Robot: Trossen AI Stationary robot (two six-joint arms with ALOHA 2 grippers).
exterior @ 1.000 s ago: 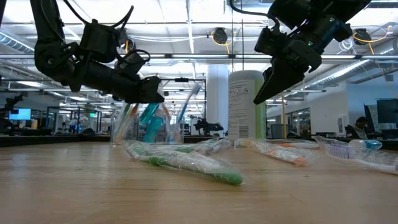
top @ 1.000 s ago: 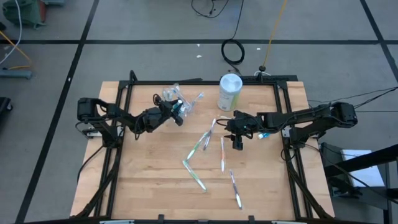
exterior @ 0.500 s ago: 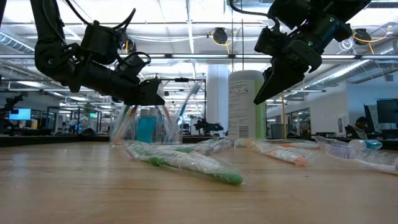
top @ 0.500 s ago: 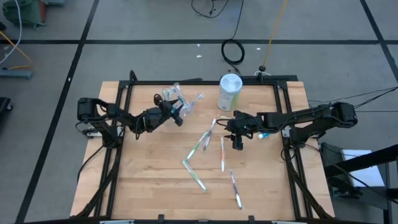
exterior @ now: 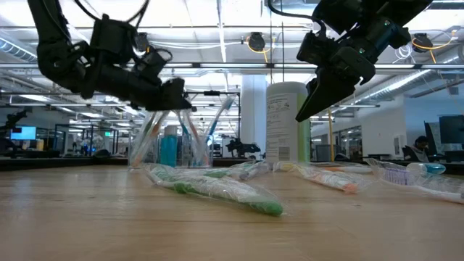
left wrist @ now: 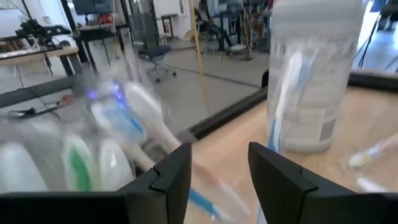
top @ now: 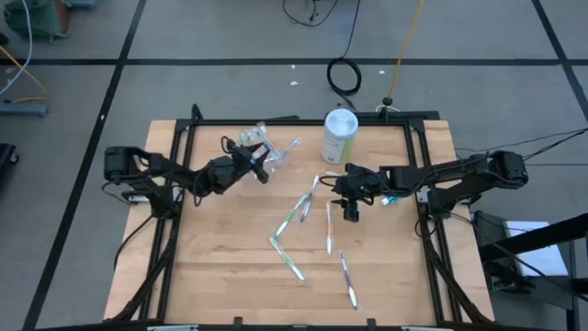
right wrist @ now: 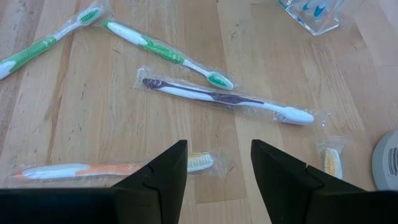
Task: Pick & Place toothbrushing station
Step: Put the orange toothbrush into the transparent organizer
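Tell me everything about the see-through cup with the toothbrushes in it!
The clear cup looks like thin see-through plastic and stands upright near the table's back edge, left of the tall pale-green canister. Several toothbrushes lean out of it, and a teal tube stands inside. The left pincer hangs open just above its rim; whether it touches the cup cannot be told. More wrapped toothbrushes lie on the wood in front of it.
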